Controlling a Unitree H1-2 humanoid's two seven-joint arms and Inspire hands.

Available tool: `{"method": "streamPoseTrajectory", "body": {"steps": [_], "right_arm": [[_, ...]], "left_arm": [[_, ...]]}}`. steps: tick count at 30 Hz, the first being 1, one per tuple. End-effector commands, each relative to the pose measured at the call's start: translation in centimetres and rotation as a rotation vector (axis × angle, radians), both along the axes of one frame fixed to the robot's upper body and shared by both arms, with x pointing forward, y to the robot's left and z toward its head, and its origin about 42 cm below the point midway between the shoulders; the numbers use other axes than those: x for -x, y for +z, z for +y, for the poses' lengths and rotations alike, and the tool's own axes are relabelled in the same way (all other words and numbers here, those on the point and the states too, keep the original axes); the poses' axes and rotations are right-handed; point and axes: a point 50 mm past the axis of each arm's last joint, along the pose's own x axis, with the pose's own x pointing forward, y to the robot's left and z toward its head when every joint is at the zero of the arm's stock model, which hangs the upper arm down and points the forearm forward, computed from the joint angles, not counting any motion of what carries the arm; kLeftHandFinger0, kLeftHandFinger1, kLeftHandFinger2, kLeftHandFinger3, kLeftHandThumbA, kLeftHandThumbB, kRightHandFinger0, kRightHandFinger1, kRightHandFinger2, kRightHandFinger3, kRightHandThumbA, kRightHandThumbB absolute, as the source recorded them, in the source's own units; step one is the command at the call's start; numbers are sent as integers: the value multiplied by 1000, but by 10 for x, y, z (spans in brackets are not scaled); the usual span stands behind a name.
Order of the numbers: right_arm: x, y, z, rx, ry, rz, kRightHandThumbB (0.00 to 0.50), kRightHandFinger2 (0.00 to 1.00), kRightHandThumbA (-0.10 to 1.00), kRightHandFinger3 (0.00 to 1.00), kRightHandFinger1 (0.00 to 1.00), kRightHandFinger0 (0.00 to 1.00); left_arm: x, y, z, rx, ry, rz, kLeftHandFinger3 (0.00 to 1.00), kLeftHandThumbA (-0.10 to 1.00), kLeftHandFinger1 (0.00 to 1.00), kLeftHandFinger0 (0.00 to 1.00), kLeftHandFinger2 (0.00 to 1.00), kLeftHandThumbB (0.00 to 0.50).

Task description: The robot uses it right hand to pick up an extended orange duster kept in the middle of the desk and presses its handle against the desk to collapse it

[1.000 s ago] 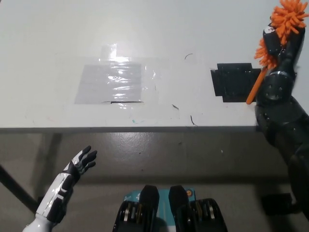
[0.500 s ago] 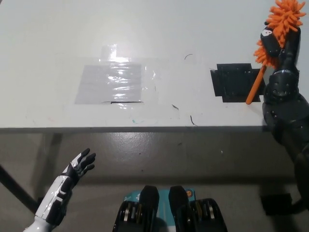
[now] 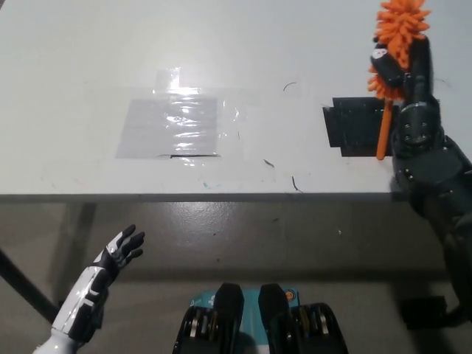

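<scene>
At the lower left of the frame the white left hand (image 3: 118, 252) hangs below the desk edge over the floor, fingers spread and holding nothing. Along the right edge, the black right arm rises from the bottom right to the black right hand (image 3: 410, 66), which is closed around the orange duster (image 3: 395, 44) near the upper right corner. The duster stands nearly upright: its fluffy head is at the top, and its orange handle (image 3: 383, 133) runs down so its lower tip meets the white desk (image 3: 74, 59) on a black square patch (image 3: 355, 125). Left of centre, a clear taped plastic sheet (image 3: 171, 125) lies flat on the desk.
</scene>
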Motion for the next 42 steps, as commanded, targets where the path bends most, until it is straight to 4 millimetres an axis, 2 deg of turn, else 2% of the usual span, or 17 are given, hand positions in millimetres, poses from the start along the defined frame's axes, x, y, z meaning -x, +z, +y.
{"method": "streamPoseTrajectory", "body": {"steps": [1,2,6,7,8,9,10,11,12,13,27,31,35,36,38,39,42], "right_arm": [[5,-22,15,69,37,114,105,817,-100,760,477,95],[5,-22,15,70,37,114,106,817,-100,763,478,96],[-15,50,32,267,153,-72,138,792,-100,767,425,34],[-15,50,32,268,153,-72,143,779,-100,752,406,17],[-22,69,36,406,213,12,273,1000,269,1000,849,505],[-23,72,37,445,235,38,302,1000,417,1000,1000,805],[-24,73,37,451,238,43,336,1000,424,1000,945,753],[-26,79,38,504,296,120,427,1000,632,1000,1000,1000],[-28,86,39,545,332,176,494,1000,718,1000,1000,1000],[-29,89,39,547,338,185,499,1000,713,1000,1000,1000],[-32,107,24,553,336,183,500,1000,824,1000,1000,1000],[-31,155,6,480,321,-42,471,1000,1000,1000,1000,1000],[-13,207,-5,427,315,-254,479,1000,1000,1000,1000,1000],[3,230,-9,406,328,-380,408,1000,1000,1000,1000,1000],[6,232,-9,403,328,-390,401,1000,1000,1000,1000,1000],[38,261,-16,389,357,-521,476,1000,1000,1000,1000,1000],[81,284,-23,406,367,-658,464,1000,1000,1000,1000,1000]], "left_arm": [[-7,18,9,-11,4,-76,1000,1000,1000,1000,1000,276],[-7,18,9,-11,4,-76,1000,1000,1000,1000,1000,275],[-7,17,9,-9,9,-73,1000,1000,1000,1000,1000,269],[-7,17,9,-9,9,-73,1000,1000,1000,1000,1000,268],[-6,18,8,-10,9,-76,1000,1000,1000,1000,1000,265],[-6,18,8,-9,8,-75,1000,1000,1000,1000,1000,263],[-6,18,8,-9,8,-75,1000,1000,1000,1000,1000,263],[-6,19,9,-10,11,-74,1000,1000,1000,1000,1000,271],[-6,20,9,-12,14,-74,1000,1000,1000,1000,1000,286],[-7,21,10,-14,12,-79,1000,1000,1000,1000,1000,287],[-9,21,13,-7,15,-85,1000,1000,1000,1000,1000,284],[-10,21,11,-1,22,-79,1000,1000,1000,1000,1000,317],[-12,22,10,-4,19,-82,1000,1000,1000,1000,1000,318],[-13,23,10,-4,18,-81,1000,1000,1000,1000,1000,320],[-13,23,10,-4,18,-81,1000,1000,1000,1000,1000,323],[-15,24,9,-3,16,-88,1000,1000,1000,1000,1000,325],[-16,24,10,-4,16,-94,1000,1000,1000,1000,1000,328]]}}
